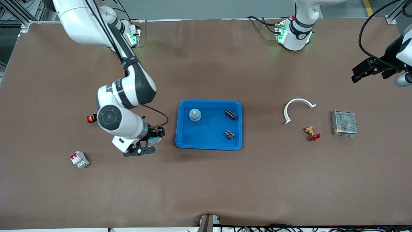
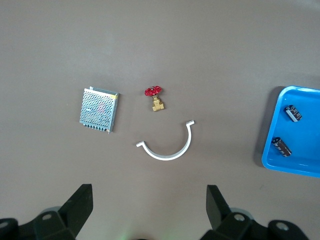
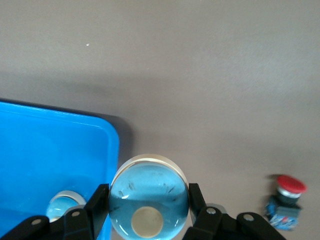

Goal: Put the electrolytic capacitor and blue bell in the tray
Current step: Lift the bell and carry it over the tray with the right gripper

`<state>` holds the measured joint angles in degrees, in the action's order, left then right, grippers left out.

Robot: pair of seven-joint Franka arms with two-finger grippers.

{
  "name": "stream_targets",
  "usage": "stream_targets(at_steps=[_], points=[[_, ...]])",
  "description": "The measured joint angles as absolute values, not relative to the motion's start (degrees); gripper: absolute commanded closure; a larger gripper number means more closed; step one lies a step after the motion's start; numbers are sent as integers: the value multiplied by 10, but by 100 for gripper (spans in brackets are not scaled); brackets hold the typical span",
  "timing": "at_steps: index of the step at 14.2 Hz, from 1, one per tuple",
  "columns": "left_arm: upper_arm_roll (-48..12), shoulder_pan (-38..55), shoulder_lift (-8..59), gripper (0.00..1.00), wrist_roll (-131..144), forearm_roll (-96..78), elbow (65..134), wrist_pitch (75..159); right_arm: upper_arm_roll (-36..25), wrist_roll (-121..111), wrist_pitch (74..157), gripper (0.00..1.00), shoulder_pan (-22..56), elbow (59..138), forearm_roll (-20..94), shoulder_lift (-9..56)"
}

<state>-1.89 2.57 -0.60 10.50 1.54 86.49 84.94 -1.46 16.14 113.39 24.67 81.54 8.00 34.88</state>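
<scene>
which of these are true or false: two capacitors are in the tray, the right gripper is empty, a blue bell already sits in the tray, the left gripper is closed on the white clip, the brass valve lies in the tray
1. Two capacitors lie in the tray. True.
2. The right gripper is empty. False: it is shut on a blue bell, beside the tray toward the right arm's end of the table.
3. Another blue bell already sits in the tray. True.
4. The left gripper is closed on the white clip. False: it hangs open and empty above the table; the clip lies on the table.
5. The brass valve lies in the tray. False: it lies on the table between the clip and the metal mesh box.
</scene>
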Motion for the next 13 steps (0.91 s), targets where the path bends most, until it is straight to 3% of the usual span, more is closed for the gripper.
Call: stream_targets(at_steps=[13], points=[[-19, 26, -5, 0, 105, 15, 865, 850, -17, 405, 1266, 49, 375, 824, 85, 386]])
